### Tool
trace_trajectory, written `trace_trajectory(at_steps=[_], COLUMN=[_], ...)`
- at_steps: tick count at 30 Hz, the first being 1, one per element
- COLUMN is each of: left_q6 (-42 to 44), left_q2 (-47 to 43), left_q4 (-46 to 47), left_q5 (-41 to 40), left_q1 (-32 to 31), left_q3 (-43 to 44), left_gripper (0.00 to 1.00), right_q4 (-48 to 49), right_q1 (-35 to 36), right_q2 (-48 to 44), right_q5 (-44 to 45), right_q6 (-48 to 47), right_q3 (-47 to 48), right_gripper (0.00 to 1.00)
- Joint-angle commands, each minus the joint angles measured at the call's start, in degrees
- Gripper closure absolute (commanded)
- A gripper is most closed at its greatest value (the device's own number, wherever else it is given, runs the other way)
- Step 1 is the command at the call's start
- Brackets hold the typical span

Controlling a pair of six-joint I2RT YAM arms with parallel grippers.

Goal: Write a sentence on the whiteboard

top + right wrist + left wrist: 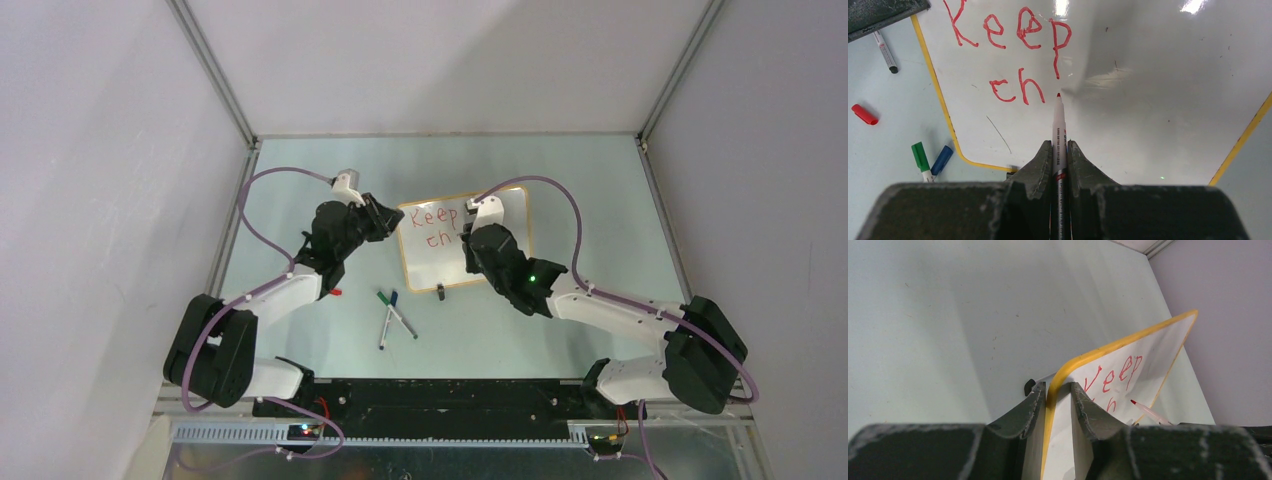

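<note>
The whiteboard (425,268) with its tan-orange frame lies mid-table, tilted up at its left edge. My left gripper (385,218) is shut on that edge; in the left wrist view the jaws (1058,386) pinch the frame of the whiteboard (1148,360). The sentence (1008,30) reads "Keep" with "ch" below it in red. My right gripper (1059,143) is shut on a red marker (1058,125). The marker's tip hovers at the whiteboard (1158,100) just right of "ch". From above, the right gripper (470,232) covers the board's middle.
A green-capped marker (920,157) and a blue-capped marker (942,159) lie off the board's near-left corner. A loose red cap (864,114) and a black-tipped marker (885,50) lie further left. A black clip foot (440,291) sits at the board's near edge. Enclosure walls ring the table.
</note>
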Motion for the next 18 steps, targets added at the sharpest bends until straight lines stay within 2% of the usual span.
trace_trajectory(at_steps=[1,18], left_q6=[-0.57,-0.7], left_q2=[-0.79,-0.8], left_q4=[2.15,2.53], left_q5=[0.63,0.66], left_q1=[0.24,0.24], left_q3=[1.54,1.26], left_gripper=[0.73,0.73], right_q4=[2.19,2.21], right_q1=[-0.34,-1.12], right_q2=[0.4,1.88], right_q5=[-0.04,-0.41], right_q6=[0.1,0.67], right_q3=[2.73,3.58], right_gripper=[1.0,1.0])
